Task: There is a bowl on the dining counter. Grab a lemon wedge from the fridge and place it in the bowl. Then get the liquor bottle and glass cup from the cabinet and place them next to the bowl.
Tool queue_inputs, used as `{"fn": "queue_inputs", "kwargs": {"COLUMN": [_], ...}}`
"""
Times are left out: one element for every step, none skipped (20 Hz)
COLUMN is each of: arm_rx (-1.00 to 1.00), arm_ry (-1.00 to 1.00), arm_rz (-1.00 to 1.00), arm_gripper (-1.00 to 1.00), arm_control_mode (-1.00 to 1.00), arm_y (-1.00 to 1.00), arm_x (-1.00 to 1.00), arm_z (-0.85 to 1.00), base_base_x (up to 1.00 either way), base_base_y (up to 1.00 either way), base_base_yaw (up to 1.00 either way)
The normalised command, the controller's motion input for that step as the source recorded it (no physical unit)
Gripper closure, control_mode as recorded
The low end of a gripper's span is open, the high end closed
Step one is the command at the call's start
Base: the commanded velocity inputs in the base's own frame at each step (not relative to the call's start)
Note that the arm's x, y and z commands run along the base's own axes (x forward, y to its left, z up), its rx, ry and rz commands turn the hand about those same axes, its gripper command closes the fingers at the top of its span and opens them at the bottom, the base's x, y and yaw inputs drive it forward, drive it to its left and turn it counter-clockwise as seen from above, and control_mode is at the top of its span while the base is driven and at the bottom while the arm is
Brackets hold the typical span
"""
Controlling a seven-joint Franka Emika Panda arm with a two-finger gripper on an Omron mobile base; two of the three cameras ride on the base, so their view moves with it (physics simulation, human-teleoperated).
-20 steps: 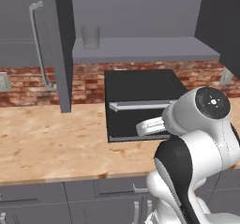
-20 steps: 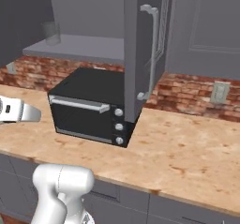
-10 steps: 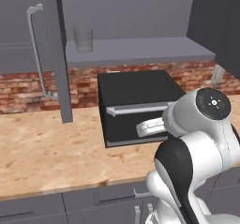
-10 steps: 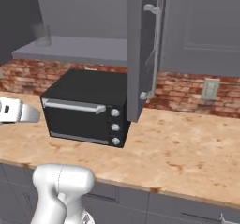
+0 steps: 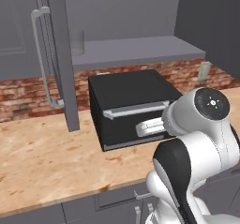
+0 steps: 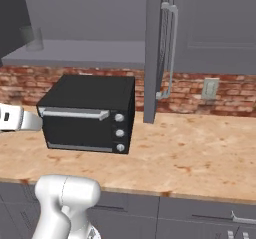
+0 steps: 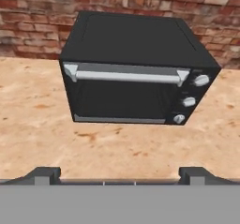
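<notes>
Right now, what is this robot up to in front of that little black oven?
The white arm is holding nothing. Its tool is open and points at a black toaster oven on the tan counter. Above the oven, the grey wall cabinet stands open, and a glass cup sits on its shelf, untouched. It looks set to reach for the oven door handle next, though that is a guess.

My arm is glossy white with rounded, bulbous segments, split by a black band at the joint. A dark round cap with small pale markings tops one joint. My finger tips are small, dark and blocky.
</notes>
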Motion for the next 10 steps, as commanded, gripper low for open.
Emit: {"fn": "queue_inputs", "kwargs": {"arm_rx": [0.0, 0.0, 0.0, 0.01, 0.0, 0.0, 0.0, -0.01, -0.05, -0.04], "arm_ry": [0.0, 0.0, 0.05, 0.06, 0.05, 0.0, -0.03, -0.08, -0.14, -0.15], "arm_rz": [0.0, 0.0, 0.0, 0.0, 0.05, 0.13, 0.19, 0.27, 0.33, 0.39], "arm_gripper": [-1.0, -1.0, -1.0, -1.0, -1.0, -1.0, -1.0, -1.0, -1.0, -1.0], "arm_control_mode": [1.0, -1.0, -1.0, -1.0, -1.0, -1.0, -1.0, -1.0, -1.0, -1.0], "arm_y": [0.0, 0.0, -0.01, -0.08, -0.08, -0.05, -0.03, -0.06, -0.08, -0.1], "arm_x": [0.0, 0.0, 0.45, 0.64, 0.78, 0.7, 0.59, 0.49, 0.38, 0.38], "arm_z": [0.0, 0.0, 0.0, 0.0, 0.0, 0.13, 0.22, 0.31, 0.41, 0.35], "base_base_x": [0.1, 0.0, 0.0, 0.0, 0.0, 0.0, 0.0, 0.0, 0.0, 0.0], "base_base_y": [0.0, 0.0, 0.0, 0.0, 0.0, 0.0, 0.0, 0.0, 0.0, 0.0], "base_base_yaw": [0.0, 0.0, 0.0, 0.0, 0.0, 0.0, 0.0, 0.0, 0.0, 0.0]}}
